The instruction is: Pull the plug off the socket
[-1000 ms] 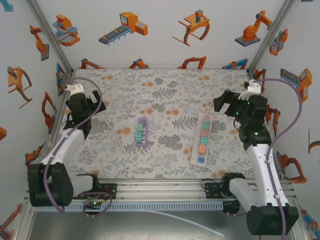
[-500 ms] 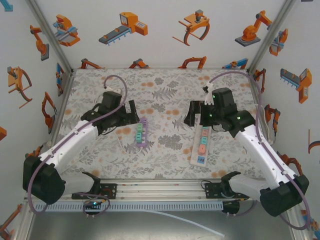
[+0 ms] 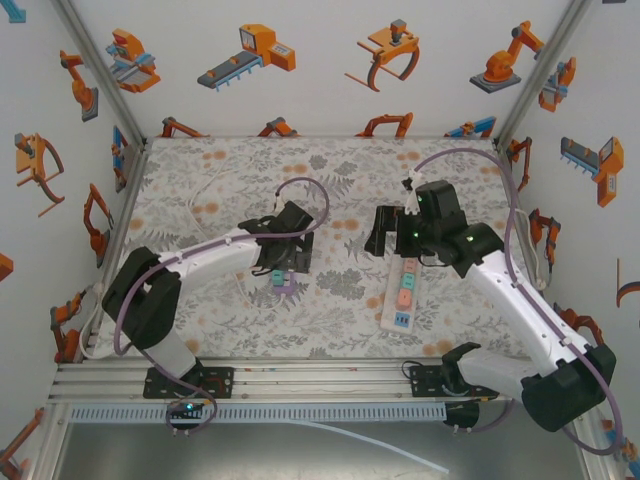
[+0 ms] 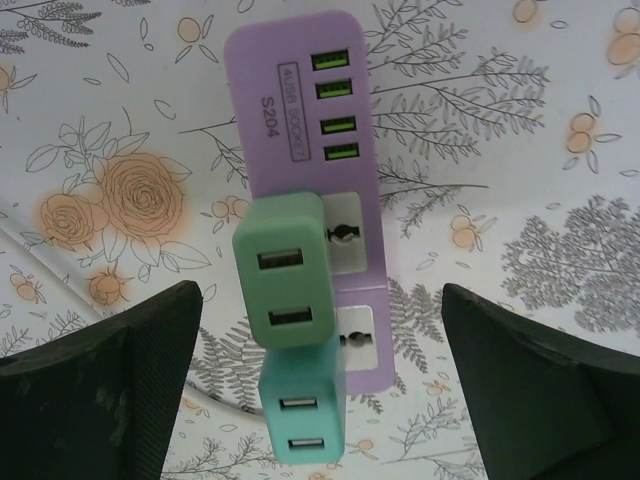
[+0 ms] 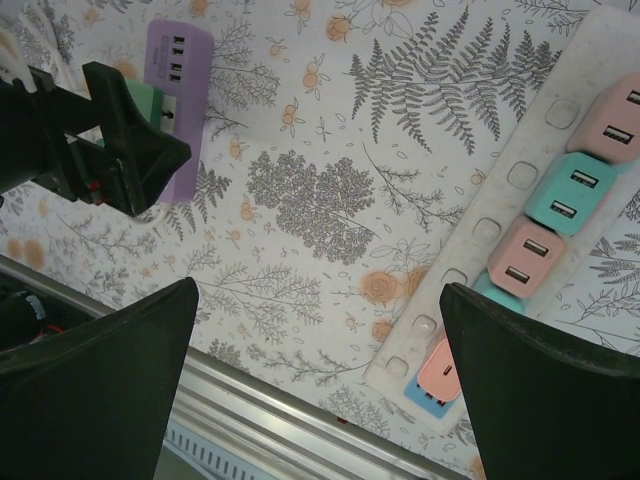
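Green plug (image 4: 283, 283) sits untouched below wide-open, empty left gripper (image 4: 318, 330); right gripper (image 5: 318, 330) likewise

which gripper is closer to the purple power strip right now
Left. The left gripper is right above the purple power strip, open around its green plugs. The right gripper is off to the strip's right, near the white power strip.

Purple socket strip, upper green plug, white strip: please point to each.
purple socket strip (image 4: 298, 110): left wrist view, printed label.
upper green plug (image 4: 285, 285): left wrist view, front face.
white strip (image 5: 505, 200): right wrist view, bare edge.
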